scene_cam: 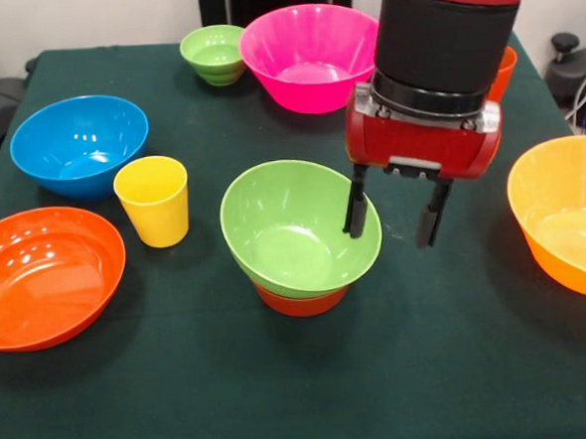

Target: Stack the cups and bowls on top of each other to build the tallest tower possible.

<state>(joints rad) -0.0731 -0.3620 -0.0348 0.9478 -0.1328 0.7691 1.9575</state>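
Worktop is covered in dark green cloth, matte, lightly creased. All vessels are glossy moulded plastic with round rims.

Tower near centre: medium green bowl sits tilted on a small red-orange bowl, of which only the lower wall shows beneath it. Two pieces so far.

Pincer: two slim black fingers hang from a red and black cylindrical wrist, spread apart and holding nothing. One finger stands at the green bowl's rim on the picture's right side, just inside or touching it, cannot tell which; the other is outside the bowl, over bare cloth.

Other pieces, loose and upright:
- yellow cup, tapered tumbler, left of the tower, just beside the blue bowl.
- shallow orange bowl, wide and flat-bottomed, at the left edge.
- small ribbed green bowl beside the large pink bowl, both at the far side.
- large yellow-orange bowl, translucent-looking wall, cropped at the right edge.
- orange cup, mostly hidden behind the arm.
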